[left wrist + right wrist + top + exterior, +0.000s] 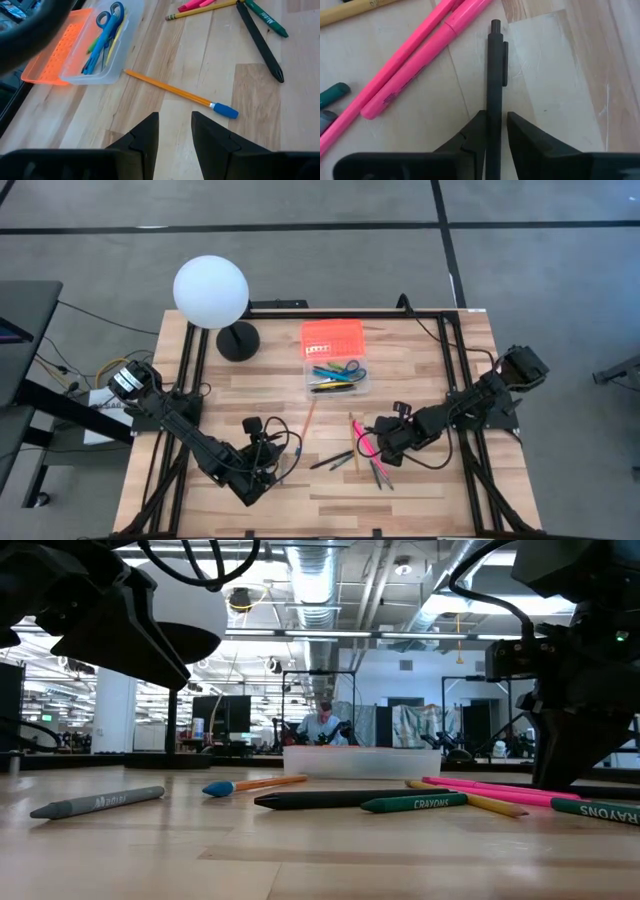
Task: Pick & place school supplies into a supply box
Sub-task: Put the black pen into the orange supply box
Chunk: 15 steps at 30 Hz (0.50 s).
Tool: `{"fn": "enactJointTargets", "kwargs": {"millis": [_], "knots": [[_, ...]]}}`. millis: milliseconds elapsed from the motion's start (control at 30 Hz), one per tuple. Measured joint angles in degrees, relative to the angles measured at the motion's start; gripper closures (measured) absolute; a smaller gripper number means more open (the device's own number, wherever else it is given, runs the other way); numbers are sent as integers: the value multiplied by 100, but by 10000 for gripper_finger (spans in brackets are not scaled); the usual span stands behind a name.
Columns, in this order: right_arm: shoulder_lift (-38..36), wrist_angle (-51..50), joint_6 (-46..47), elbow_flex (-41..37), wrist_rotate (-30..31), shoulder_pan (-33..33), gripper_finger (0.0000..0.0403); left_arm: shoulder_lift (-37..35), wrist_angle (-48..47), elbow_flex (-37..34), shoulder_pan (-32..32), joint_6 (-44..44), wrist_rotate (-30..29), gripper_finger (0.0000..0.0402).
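Right gripper: the right gripper (496,131) is sitting low over the cluster of loose supplies right of centre in the high view; its fingers are straddling a dark pen (494,75), but whether they are clamping it or only flanking it cannot be told.
Left gripper: the left gripper (175,131) is waiting in the lower left-centre of the high view, fingers parted and empty, pointing toward an orange pencil with a blue cap (177,93).
Supply box: the supply box (337,374) is lying at the upper centre of the worktop (420,500), its orange lid (331,336) folded open behind it, and blue-handled scissors (107,26) and several pens are already lying inside.
Still loose: two pink markers (415,62) are lying just beside the dark pen; a green crayon (415,804), a black pen (320,799), a grey crayon (95,803) and a yellow pencil (200,10) are also waiting on the wood.
Step in hand: by judgement, the right arm is settling its hold on the dark pen before a lift.
Risk, slip: the pen is thin and smooth, so a loose or off-centre pinch is likely to let it swing or drop on the way to the box.
Risk, neighbours: the nearer pink marker is lying close, so a finger could drag it along.
Risk, box: the tray is already partly filled, so a pen laid crosswise could bridge the rim and roll out.
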Motion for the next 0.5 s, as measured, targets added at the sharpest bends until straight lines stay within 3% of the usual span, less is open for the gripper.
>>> {"fn": "enactJointTargets", "kwargs": {"millis": [500], "knots": [[-4, 8, -71, 4, -91, 0, 391, 2, 0, 2, 0, 2, 37, 292]]}}
